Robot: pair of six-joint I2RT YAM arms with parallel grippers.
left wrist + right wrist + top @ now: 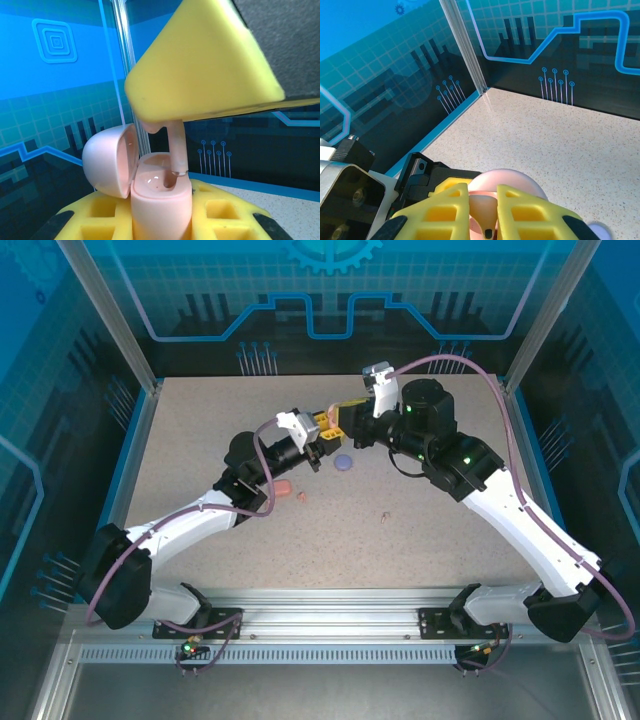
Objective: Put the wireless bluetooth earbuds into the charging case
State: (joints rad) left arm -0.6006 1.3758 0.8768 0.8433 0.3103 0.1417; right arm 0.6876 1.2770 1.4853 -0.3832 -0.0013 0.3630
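Both arms are glossy white shell links (190, 525) with chunky black round joints (425, 410), and little green status lights (466, 457) glow on them. A mauve cable (268, 475) loops off each wrist. The bright yellow plastic fingers (445, 210) have a waffle grid of square pockets.

We look down from above and behind the arm bases (205, 623), taking in the whole bench (420, 540). Our left wrist camera sits very close and nearly level beside the pink case (160, 200); the right wrist camera peers down onto that same case from just above.
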